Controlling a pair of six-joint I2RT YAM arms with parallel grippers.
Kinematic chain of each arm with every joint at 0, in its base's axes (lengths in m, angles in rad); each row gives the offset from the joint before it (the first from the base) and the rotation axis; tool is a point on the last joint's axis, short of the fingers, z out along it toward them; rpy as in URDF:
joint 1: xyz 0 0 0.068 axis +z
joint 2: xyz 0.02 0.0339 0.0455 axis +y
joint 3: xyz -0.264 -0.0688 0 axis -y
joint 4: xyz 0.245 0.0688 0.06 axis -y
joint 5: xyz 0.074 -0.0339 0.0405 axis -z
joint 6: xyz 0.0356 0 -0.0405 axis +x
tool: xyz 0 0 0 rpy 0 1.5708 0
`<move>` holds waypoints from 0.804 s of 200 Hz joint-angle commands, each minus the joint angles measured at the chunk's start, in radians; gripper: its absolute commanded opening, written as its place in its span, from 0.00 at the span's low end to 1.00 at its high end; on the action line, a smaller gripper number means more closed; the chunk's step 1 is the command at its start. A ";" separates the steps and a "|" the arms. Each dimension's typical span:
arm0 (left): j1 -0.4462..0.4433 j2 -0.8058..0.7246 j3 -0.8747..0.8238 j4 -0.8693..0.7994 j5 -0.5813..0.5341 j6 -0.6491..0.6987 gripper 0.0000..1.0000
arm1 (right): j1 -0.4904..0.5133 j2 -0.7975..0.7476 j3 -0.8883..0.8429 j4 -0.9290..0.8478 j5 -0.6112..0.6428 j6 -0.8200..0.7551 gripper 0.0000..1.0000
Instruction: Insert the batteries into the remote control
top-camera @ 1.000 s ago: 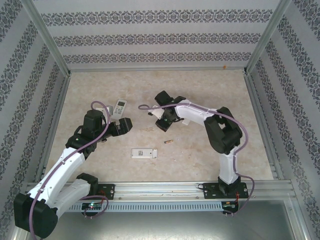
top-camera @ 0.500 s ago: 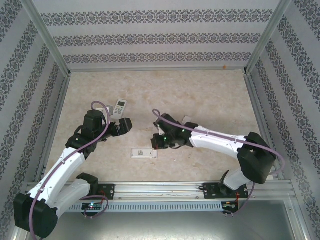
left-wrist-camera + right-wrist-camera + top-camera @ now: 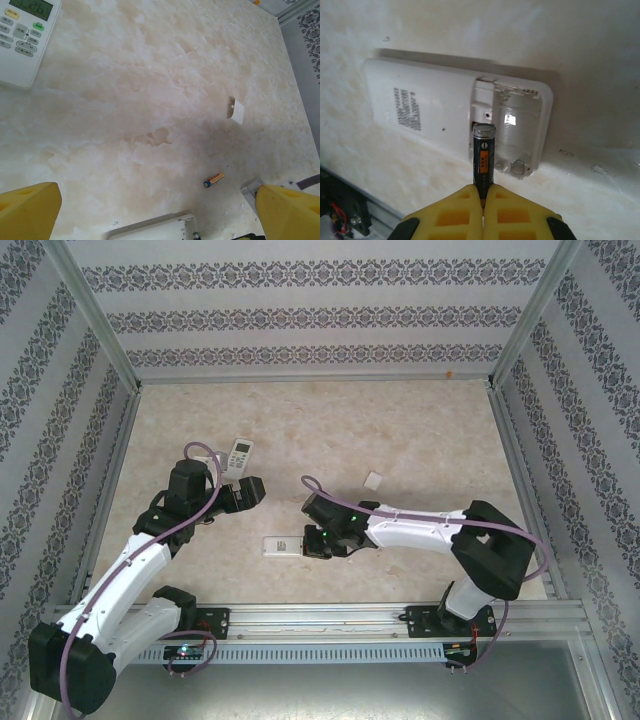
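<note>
The right gripper (image 3: 483, 190) clamps the light, stiff, probably slippery battery (image 3: 483, 150) by one end over the remote control (image 3: 430, 107) by the table (image 3: 420, 430) near edge; the left gripper (image 3: 157, 212) gapes.

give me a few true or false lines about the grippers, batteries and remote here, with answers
1. The right gripper is shut on a battery at the open battery bay of a remote. True.
2. That remote lies with its buttons facing up. False: its back faces up, showing the printed label and the bay.
3. The left gripper is open and holds nothing. True.
4. Every other battery already sits inside the bay. False: the bay looks empty, and a loose battery lies on the table.
5. A small white cover lies on the table, apart from that remote. True.
</note>
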 commanded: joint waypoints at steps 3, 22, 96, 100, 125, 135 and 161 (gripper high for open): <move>-0.003 0.001 -0.002 0.006 -0.006 0.029 1.00 | 0.004 0.032 0.035 0.017 0.032 0.005 0.03; -0.002 0.005 -0.011 0.018 -0.010 0.027 1.00 | 0.004 0.060 0.055 0.011 0.032 -0.004 0.03; -0.003 0.018 -0.012 0.022 -0.008 0.028 1.00 | 0.008 0.041 0.027 0.016 0.028 0.027 0.04; -0.003 0.020 -0.015 0.024 -0.007 0.026 1.00 | 0.010 0.033 0.025 0.014 0.032 0.030 0.05; -0.003 0.024 -0.022 0.034 0.000 0.018 1.00 | 0.015 0.002 0.002 0.007 0.036 0.051 0.05; -0.003 0.024 -0.022 0.036 0.002 0.017 1.00 | 0.015 0.001 -0.006 0.012 0.034 0.058 0.05; -0.002 0.022 -0.021 0.031 0.004 0.016 1.00 | 0.023 0.013 -0.005 0.022 0.019 0.062 0.05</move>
